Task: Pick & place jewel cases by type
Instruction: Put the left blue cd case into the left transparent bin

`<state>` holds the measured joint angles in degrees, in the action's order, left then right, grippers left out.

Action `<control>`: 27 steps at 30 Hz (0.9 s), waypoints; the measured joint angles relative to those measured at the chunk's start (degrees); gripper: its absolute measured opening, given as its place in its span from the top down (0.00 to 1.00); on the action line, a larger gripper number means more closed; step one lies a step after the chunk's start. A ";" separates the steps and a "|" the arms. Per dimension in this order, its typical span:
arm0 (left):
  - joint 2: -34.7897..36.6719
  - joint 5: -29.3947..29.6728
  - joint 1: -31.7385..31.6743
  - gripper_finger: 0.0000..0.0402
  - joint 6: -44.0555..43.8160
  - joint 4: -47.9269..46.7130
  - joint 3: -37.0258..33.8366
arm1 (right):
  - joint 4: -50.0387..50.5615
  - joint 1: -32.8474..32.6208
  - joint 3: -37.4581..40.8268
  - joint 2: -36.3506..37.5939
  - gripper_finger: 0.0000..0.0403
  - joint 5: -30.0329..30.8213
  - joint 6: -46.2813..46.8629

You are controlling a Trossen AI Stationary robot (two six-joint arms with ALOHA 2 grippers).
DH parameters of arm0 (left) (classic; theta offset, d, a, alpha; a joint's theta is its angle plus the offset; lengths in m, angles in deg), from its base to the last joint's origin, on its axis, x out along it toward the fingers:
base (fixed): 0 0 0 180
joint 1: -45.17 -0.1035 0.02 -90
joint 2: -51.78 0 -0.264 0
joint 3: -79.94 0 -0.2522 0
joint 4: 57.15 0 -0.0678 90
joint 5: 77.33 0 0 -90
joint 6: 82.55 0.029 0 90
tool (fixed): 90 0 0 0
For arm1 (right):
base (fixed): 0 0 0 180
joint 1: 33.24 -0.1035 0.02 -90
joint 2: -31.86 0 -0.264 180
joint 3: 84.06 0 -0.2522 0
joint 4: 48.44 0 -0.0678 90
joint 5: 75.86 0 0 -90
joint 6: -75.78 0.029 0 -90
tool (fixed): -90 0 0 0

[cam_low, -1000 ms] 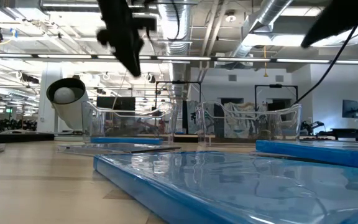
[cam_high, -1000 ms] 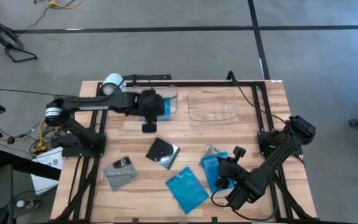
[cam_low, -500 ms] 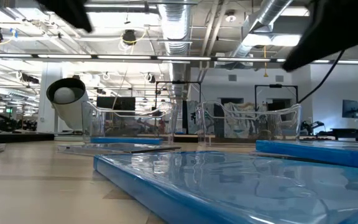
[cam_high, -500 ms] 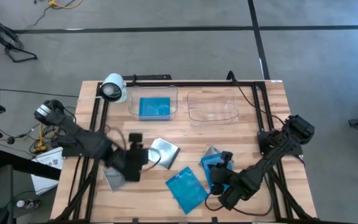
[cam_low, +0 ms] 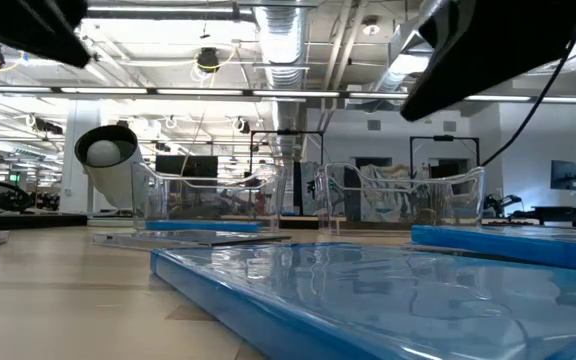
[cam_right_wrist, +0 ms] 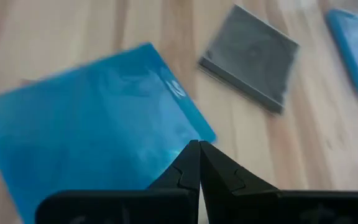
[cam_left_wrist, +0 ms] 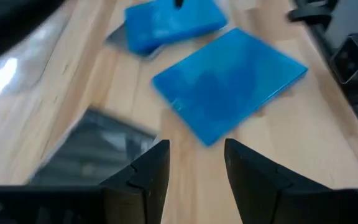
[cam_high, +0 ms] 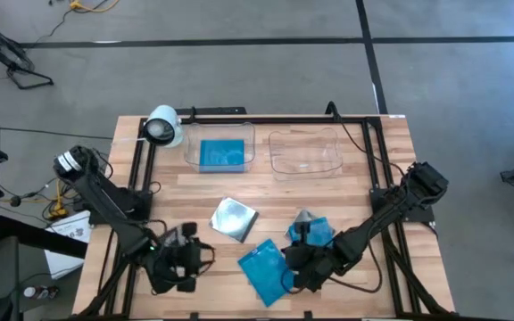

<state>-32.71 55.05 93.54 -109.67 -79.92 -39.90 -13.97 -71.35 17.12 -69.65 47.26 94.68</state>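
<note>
Left gripper (cam_high: 186,259) low over the near-left of the table (cam_high: 364,169), fingers (cam_left_wrist: 148,174) apart with a gap between them, nothing held. A grey jewel case (cam_left_wrist: 92,152) lies just beside its tips; in the high view the arm covers it.

Right gripper (cam_high: 294,264) low at near-centre, fingertips (cam_right_wrist: 197,163) pressed together, nothing between them. It sits at the edge of the near blue jewel case (cam_high: 266,270), which lies flat on the wood; cannot tell if it touches.

Just right of that, a second blue jewel case (cam_high: 315,234) rests on a clear case (cam_high: 302,217) whose corner pokes out behind it.

Mid-table: a silvery jewel case (cam_high: 234,218), flat, tilted diamond-wise, apart from the others.

Far edge: left clear tray (cam_high: 246,134) holds one blue jewel case (cam_high: 221,153). Right clear tray (cam_high: 306,153) beside it, empty. White cylindrical lamp (cam_high: 162,126) just left of the left tray.
</note>
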 joint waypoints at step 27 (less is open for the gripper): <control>-38.51 -1.05 -3.11 0.68 38.52 -5.47 31.71 | -2.84 2.33 0.02 -5.73 1.00 -9.38 10.12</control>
<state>-71.21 54.01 90.43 -71.14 -85.39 -8.18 -16.81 -69.03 17.14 -75.38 37.88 104.81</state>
